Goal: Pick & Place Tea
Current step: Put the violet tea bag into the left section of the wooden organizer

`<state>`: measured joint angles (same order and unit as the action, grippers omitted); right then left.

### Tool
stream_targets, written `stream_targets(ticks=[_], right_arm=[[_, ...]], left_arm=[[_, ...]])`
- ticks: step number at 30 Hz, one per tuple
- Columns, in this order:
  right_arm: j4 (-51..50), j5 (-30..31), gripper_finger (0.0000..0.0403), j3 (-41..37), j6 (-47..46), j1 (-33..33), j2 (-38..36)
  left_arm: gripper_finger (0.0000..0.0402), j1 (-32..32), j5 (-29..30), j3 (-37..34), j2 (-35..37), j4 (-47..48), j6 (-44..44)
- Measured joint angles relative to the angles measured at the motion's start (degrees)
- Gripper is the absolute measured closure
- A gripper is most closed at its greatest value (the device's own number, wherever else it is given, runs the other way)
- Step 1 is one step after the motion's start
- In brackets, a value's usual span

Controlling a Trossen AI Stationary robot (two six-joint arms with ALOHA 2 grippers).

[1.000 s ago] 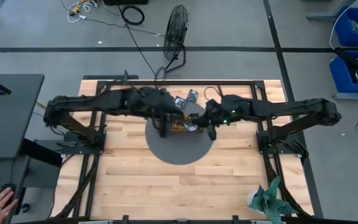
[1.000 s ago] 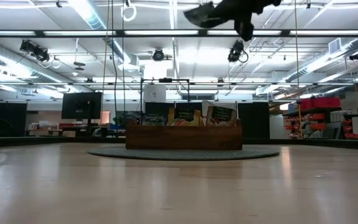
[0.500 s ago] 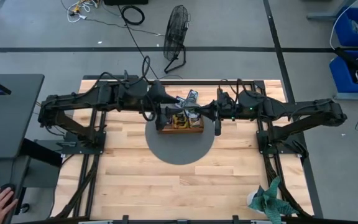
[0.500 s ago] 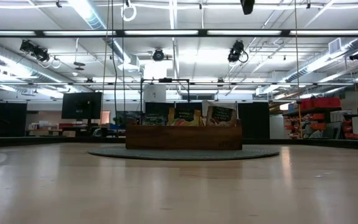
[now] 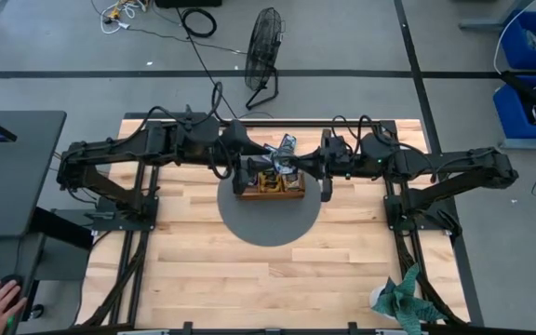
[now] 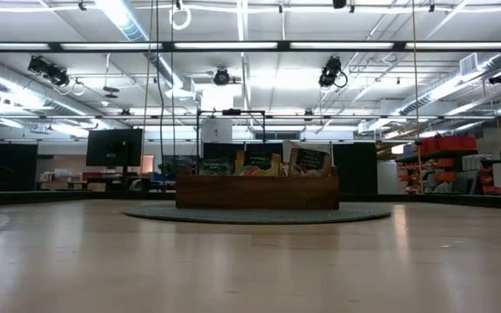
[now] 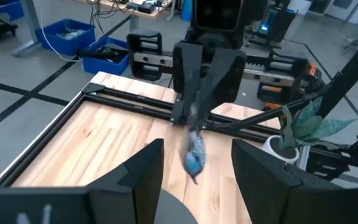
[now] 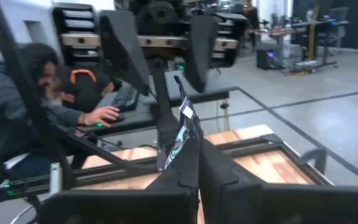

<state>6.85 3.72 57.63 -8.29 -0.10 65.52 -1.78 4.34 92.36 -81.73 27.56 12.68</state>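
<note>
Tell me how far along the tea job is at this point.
Done: several sachets stand in the wooden tray on the grey mat. In hand: the right gripper is shut on a blue sachet, raised above the table; the left gripper faces it, open and empty. Left: that sachet has to be placed, and a few loose sachets lie on the table beside the tray.
</note>
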Motion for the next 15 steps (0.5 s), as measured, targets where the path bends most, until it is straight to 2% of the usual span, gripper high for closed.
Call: stream_targets(ticks=[10, 15], right_arm=[[0.48, -1.72, 0.0403, 0.0, 0.46, 0.11, 0.02], [0.68, -1.7, 0.0403, 0.0, 0.41, 0.11, 0.02]], left_arm=[[0.021, -0.05, 0.0, 0.0, -0.51, -1.25, -0.28], [0.0241, -0.05, -1.49, -0.02, -2.09, -2.65, -0.25]])
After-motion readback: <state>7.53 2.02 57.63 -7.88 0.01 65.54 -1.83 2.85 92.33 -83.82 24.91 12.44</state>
